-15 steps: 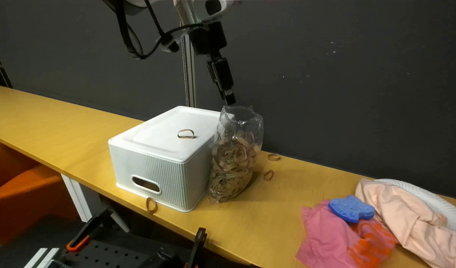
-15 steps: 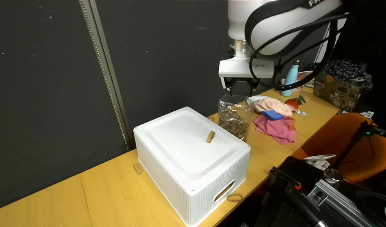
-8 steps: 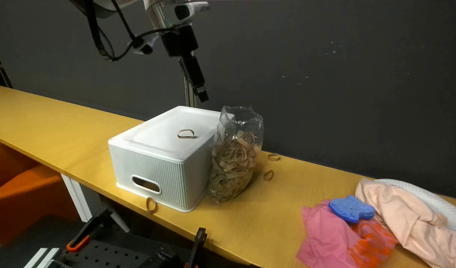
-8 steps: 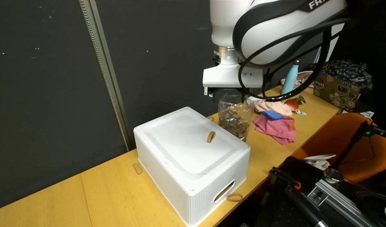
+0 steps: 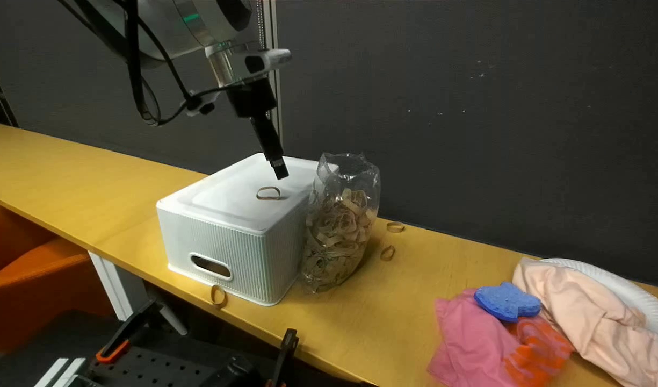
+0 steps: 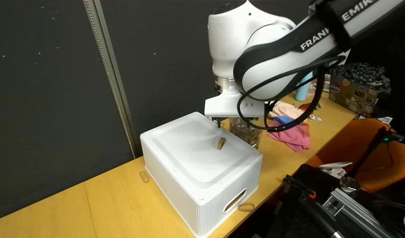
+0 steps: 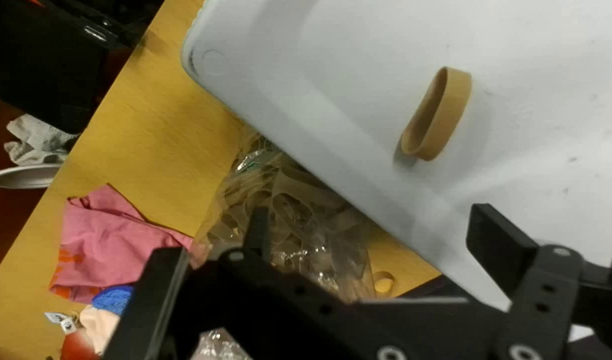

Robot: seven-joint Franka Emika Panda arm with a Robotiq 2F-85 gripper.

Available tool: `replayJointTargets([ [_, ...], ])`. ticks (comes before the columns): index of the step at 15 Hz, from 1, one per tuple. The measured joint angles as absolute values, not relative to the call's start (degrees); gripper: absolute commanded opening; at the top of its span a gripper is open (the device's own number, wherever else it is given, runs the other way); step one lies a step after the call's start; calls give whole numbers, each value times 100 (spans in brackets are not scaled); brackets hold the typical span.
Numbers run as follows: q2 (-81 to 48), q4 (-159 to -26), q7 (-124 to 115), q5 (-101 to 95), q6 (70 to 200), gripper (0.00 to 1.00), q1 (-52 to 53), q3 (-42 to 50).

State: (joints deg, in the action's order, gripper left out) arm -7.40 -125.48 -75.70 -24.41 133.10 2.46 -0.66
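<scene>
A wide, flat tan rubber band [image 7: 448, 112] rests on top of a white, rib-sided plastic box [image 6: 195, 158], near the side where a clear plastic bag of similar bands [image 5: 339, 231] stands. It sits on its edge as a smooth loop squeezed into a long oval. The wrist view looks down into it, showing a darker inner wall and a shadow at one end; in an exterior view the band [image 5: 268, 198] is a thin open ring, and in an exterior view the band [image 6: 221, 143] is a slim slanted strip.

The black gripper [image 7: 373, 230] hangs near the band, apart from it, its fingers spread wide; in the wrist view they straddle the box's edge.

Both exterior views show a loose tan band [image 5: 219, 305] beside the box's slotted end, outside the wrist view. Only in an exterior view appear another tan band by the box's far side [image 6: 144, 177] on the yellow wooden table [image 6: 116, 198], a light blue bottle [image 6: 301, 91] and a stickered cardboard box [image 6: 351, 94].
</scene>
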Motion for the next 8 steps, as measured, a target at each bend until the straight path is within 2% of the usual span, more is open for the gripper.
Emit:
replayJointTargets([
  [8,-1765,-11793,-7570,-2429,13496,100,459,-39],
])
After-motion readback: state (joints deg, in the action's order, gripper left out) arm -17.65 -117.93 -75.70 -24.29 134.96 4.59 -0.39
